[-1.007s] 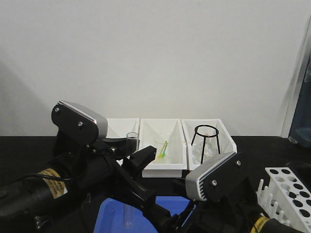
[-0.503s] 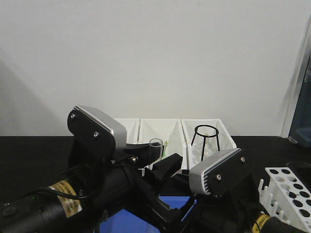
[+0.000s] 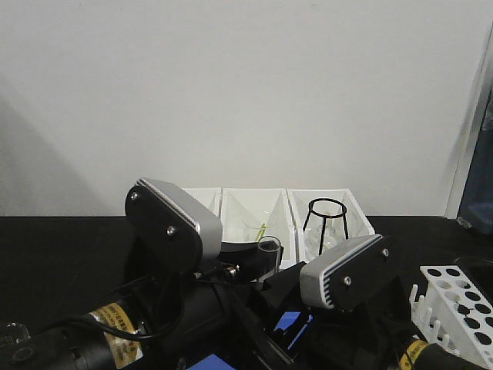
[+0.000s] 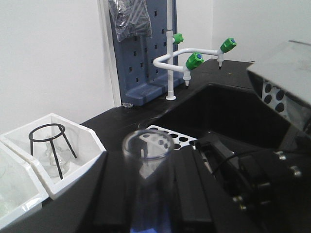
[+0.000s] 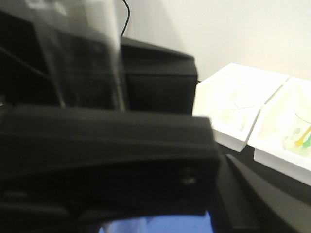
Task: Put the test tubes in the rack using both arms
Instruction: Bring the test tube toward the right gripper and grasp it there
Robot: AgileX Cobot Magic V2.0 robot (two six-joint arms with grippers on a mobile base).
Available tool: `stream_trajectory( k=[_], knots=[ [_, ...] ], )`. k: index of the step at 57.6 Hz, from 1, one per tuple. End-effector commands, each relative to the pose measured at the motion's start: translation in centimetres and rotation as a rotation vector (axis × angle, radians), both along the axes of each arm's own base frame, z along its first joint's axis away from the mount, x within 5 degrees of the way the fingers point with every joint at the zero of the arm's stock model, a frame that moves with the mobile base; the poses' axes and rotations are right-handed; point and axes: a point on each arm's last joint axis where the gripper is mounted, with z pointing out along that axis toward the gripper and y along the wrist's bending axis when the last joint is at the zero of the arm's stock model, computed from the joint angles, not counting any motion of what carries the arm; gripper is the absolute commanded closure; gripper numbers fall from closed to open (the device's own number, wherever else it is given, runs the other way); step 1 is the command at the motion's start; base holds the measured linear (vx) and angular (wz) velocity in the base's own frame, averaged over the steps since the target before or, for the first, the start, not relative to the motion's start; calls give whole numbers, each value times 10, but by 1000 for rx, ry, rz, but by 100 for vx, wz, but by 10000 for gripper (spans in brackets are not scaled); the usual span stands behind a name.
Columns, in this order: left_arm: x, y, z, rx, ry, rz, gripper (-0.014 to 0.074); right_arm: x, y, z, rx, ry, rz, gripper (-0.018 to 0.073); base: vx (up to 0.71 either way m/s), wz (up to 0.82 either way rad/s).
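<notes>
The left pincer (image 4: pixel 148 208) is pinched tight around one test tube (image 4: pixel 147 145), gripping it high up between its black fingers. The test tube is up in the air over the worktop (image 3: pixel 46 231), right beside the right arm (image 3: pixel 347 274). It stands nearly straight up, long way running top to bottom, with its open mouth on top. Its round end is hidden.

The right pincer stands partly open, but its view is dark and blurry.

The rack (image 3: pixel 458 297) sits well off to the right, with the right arm in between. The arms are so close they could bump and knock the slippery glass loose. If it tips, it could miss the small hole.
</notes>
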Motion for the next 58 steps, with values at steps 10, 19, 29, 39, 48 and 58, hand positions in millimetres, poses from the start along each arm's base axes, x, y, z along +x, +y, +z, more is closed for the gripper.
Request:
stream_trajectory(
  k=[10, 19, 29, 39, 48, 58],
  knots=[
    [-4, 2, 23, -92, -55, 0, 619, 0, -2, 27, 107, -135, -14, 320, 0, 0],
    [-4, 2, 23, -92, -55, 0, 619, 0, -2, 27, 105, -140, -14, 517, 0, 0],
    [-4, 2, 23, -93, -56, 0, 618, 0, -2, 27, 105, -140, -14, 572, 0, 0],
    [-4, 2, 24, -97, -61, 1, 601, 0, -2, 27, 102, -142, -14, 570, 0, 0],
    [-4, 2, 24, -87, -70, -1, 517, 0, -2, 27, 102, -142, -15, 570, 0, 0],
    [-4, 2, 23, -84, -67, -1, 303, 0, -2, 27, 102, -141, -15, 570, 0, 0]
  ],
)
